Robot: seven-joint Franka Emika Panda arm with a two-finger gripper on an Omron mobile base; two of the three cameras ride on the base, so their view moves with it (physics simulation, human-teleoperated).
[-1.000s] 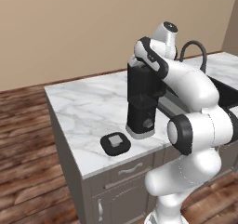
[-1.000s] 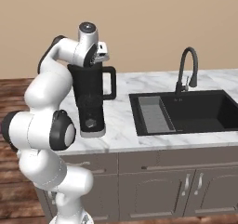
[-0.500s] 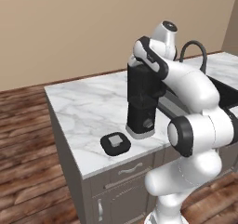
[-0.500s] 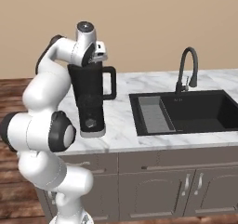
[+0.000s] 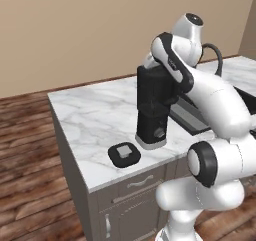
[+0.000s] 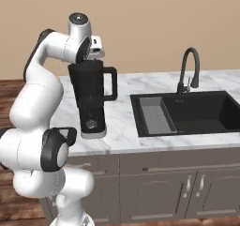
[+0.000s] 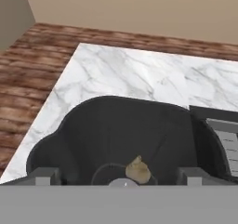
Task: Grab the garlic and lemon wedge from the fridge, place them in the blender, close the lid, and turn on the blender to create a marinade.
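Garlic inside blender, hand open above.

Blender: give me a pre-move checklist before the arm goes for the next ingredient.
1. Garlic inside the blender: ok, a tan lump lies at the bottom of the jar.
2. End effector let go: ok, its fingers stand wide apart over the jar mouth, holding nothing.
3. Lemon wedge in the jar: not ok, no yellow piece lies beside the garlic.
4. Lid off and out of the way: ok, it lies flat on the counter beside the blender base.
5. Blender upright on the counter: ok.
6. Knob position, off or on: cannot tell.
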